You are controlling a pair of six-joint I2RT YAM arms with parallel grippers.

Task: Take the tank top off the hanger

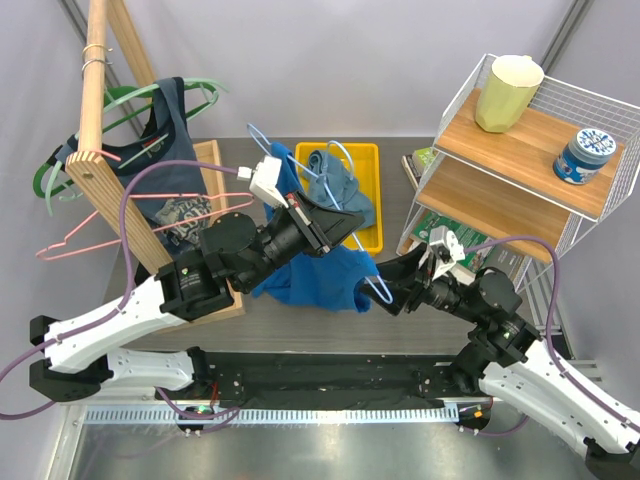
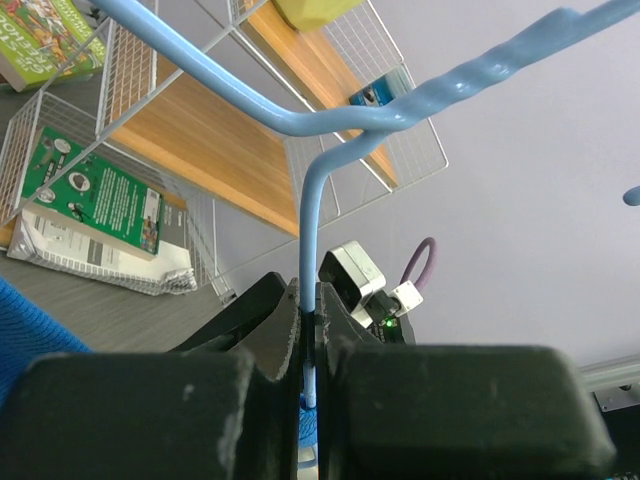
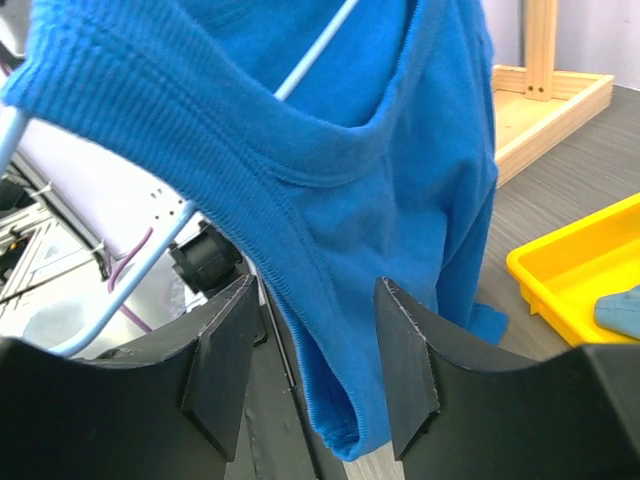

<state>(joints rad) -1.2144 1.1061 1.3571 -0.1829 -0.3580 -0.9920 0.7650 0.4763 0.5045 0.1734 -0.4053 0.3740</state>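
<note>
- Table (image 1: 310, 335) first: dark grey top, with both arms reaching in over it from the near edge.
- Wooden rack (image 1: 100, 170) stands on the left side, with a navy top (image 1: 170, 130) and a bare pink hanger (image 1: 70, 240) hung on it.
- Wire shelf (image 1: 500, 190) is over on the right, with a yellow cup (image 1: 508, 92) and a blue tin (image 1: 585, 155) on its upper board.
- Blue tank top (image 1: 300, 280) is mid-table, up in the air and draped on the light blue hanger (image 2: 310, 230), just in front of the yellow bin (image 1: 372, 200).
- Left gripper (image 2: 308, 350) is pressed tight on the hanger's wire, right under the twisted neck, so it's carrying the whole thing.
- Right gripper (image 3: 315, 290) is at the top's lower corner with its jaws spread. The fabric hangs down between the fingers (image 3: 225, 360), but honestly can't tell if the pads are actually touching it.
</note>
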